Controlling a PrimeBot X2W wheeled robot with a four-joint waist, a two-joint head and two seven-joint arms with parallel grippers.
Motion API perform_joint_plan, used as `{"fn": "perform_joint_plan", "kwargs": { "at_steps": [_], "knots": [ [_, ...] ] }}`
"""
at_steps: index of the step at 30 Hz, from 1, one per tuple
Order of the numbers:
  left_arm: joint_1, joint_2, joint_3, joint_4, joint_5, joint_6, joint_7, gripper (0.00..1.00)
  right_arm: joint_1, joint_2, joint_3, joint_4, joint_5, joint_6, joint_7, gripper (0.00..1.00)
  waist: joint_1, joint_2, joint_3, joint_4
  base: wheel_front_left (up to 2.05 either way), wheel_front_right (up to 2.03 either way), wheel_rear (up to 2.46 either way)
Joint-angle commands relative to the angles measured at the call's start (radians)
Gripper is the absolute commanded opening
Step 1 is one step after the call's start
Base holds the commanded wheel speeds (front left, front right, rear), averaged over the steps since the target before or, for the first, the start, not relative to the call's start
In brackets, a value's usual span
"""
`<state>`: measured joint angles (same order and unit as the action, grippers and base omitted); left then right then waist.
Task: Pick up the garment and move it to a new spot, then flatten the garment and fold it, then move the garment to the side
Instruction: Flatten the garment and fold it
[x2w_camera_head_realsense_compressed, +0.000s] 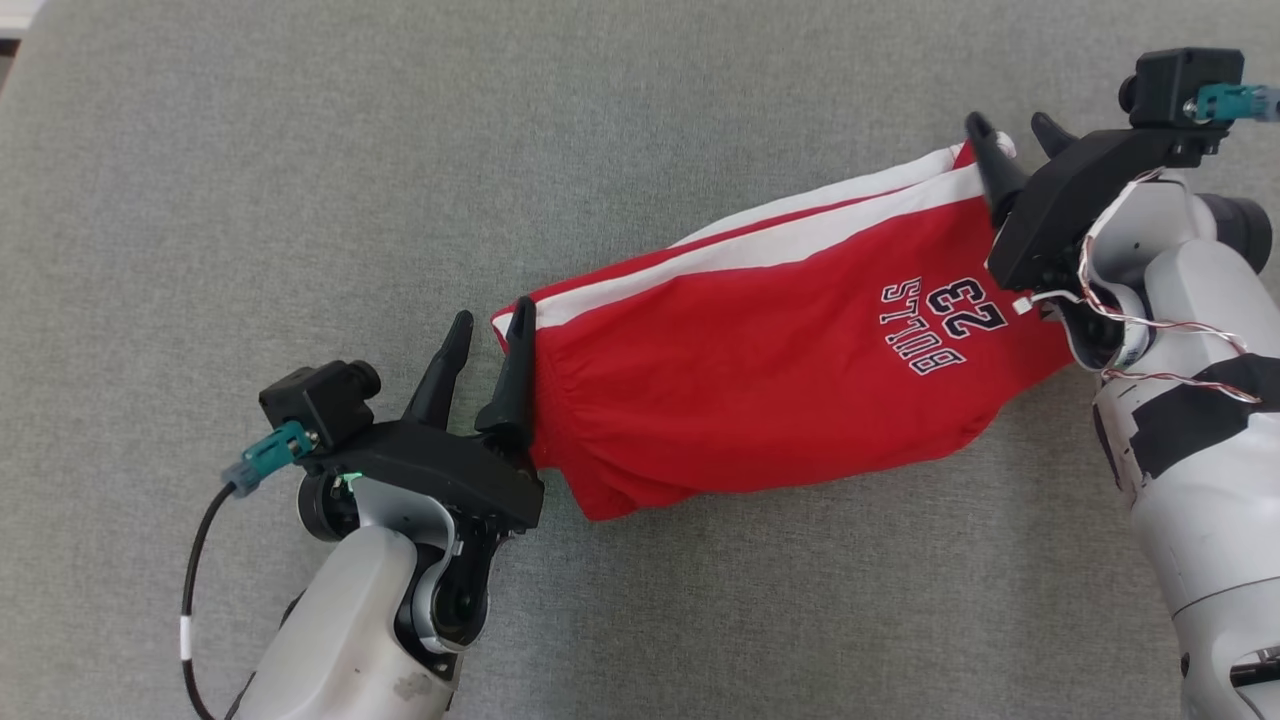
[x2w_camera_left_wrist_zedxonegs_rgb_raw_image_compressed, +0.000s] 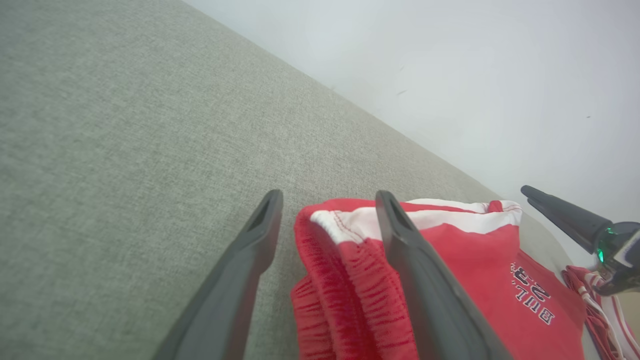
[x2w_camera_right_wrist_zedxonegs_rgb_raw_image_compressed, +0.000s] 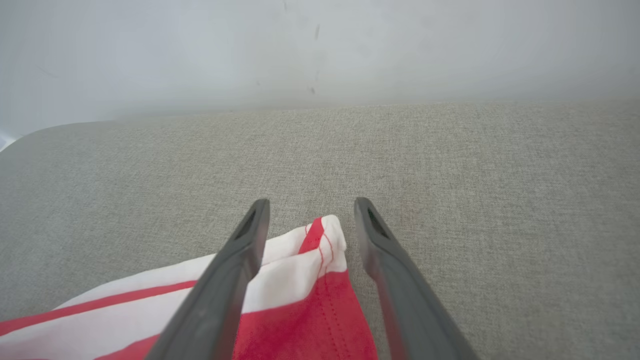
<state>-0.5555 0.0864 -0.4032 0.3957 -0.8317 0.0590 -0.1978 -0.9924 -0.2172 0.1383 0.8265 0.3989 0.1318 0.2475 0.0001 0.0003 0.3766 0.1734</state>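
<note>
1. When viewed from the head: red shorts (x2w_camera_head_realsense_compressed: 780, 370) stretched lengthwise on the grey cloth surface (x2w_camera_head_realsense_compressed: 300, 150). Waistband end at the left gripper (x2w_camera_head_realsense_compressed: 492, 325), leg hem at the right gripper (x2w_camera_head_realsense_compressed: 1008, 125). Both pairs of fingers spread, pinching nothing, each straddling a white-striped corner. Probably set at the two far corners to draw the cloth taut and smooth. Flattening judged about done. Seemingly doubled leg over leg, with an end-to-end fold likely next.
2. From the left wrist: left gripper (x2w_camera_left_wrist_zedxonegs_rgb_raw_image_compressed: 328, 200) with fingers well apart and the gathered waistband corner lying loose between them. One finger crossing over the shorts (x2w_camera_left_wrist_zedxonegs_rgb_raw_image_compressed: 475, 250). Right gripper (x2w_camera_left_wrist_zedxonegs_rgb_raw_image_compressed: 537, 200) at the far end, pale wall (x2w_camera_left_wrist_zedxonegs_rgb_raw_image_compressed: 450, 75) behind.
3. From the right wrist: right gripper (x2w_camera_right_wrist_zedxonegs_rgb_raw_image_compressed: 311, 205) with fingers parted. White hem corner of the shorts (x2w_camera_right_wrist_zedxonegs_rgb_raw_image_compressed: 300, 310) resting between them on the surface (x2w_camera_right_wrist_zedxonegs_rgb_raw_image_compressed: 450, 165), unclamped. Two white layers stacked there, hinting at the doubling.
</note>
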Motion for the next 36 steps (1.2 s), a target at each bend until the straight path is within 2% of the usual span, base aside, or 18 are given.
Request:
{"fn": "perform_joint_plan", "kwargs": {
  "at_steps": [1,4,8,10,12,17,22,26,31,36],
  "knots": [
    [-0.006,0.006,-0.001,0.009,0.020,-0.012,-0.018,1.00,-0.011,0.005,0.011,0.022,0.015,-0.003,-0.012,1.00,-0.0001,-0.0003,-0.018,-0.004,0.00,0.00,0.00],
    [0.013,0.024,0.009,0.005,0.045,-0.025,-0.046,1.00,-0.007,0.008,0.033,0.042,0.044,-0.003,-0.019,1.00,-0.0001,-0.0003,-0.046,-0.012,0.00,0.00,0.00],
    [0.069,0.054,0.066,-0.035,0.126,-0.013,-0.066,1.00,0.028,0.001,0.059,0.042,0.117,-0.003,-0.003,1.00,-0.0001,-0.0003,-0.093,-0.027,0.00,0.00,0.00],
    [0.104,0.076,0.109,-0.104,0.238,-0.002,-0.068,1.00,0.049,-0.011,0.075,0.037,0.148,-0.003,0.008,1.00,-0.0001,-0.0003,-0.114,-0.033,0.00,0.00,0.00],
    [0.179,0.075,0.153,-0.165,0.334,0.010,-0.066,1.00,0.074,-0.022,0.087,0.035,0.172,-0.003,0.013,1.00,-0.0001,-0.0003,-0.136,-0.039,0.00,0.00,0.00],
    [0.320,0.040,0.265,-0.294,0.494,-0.005,-0.066,1.00,0.134,-0.053,0.101,0.046,0.207,-0.003,0.012,1.00,-0.0001,-0.0003,-0.169,-0.037,0.00,0.00,0.00],
    [0.415,0.003,0.343,-0.367,0.571,-0.033,-0.066,1.00,0.162,-0.068,0.098,0.066,0.219,-0.003,0.005,1.00,-0.0001,-0.0003,-0.173,-0.024,0.00,0.00,0.00],
    [0.488,-0.026,0.401,-0.389,0.582,-0.060,-0.067,1.00,0.173,-0.080,0.082,0.100,0.226,-0.003,-0.007,1.00,-0.0001,-0.0003,-0.165,-0.004,0.00,0.00,0.00],
    [0.550,-0.034,0.406,-0.398,0.597,-0.099,-0.067,1.00,0.149,-0.077,0.058,0.160,0.222,-0.003,-0.006,1.00,-0.0001,-0.0003,-0.143,0.023,0.00,0.00,0.00],
    [0.581,-0.036,0.407,-0.419,0.557,-0.086,-0.067,1.00,0.130,-0.062,0.059,0.206,0.210,-0.003,0.015,1.00,-0.0001,-0.0003,-0.119,0.041,0.00,0.00,0.00]
  ]
}}
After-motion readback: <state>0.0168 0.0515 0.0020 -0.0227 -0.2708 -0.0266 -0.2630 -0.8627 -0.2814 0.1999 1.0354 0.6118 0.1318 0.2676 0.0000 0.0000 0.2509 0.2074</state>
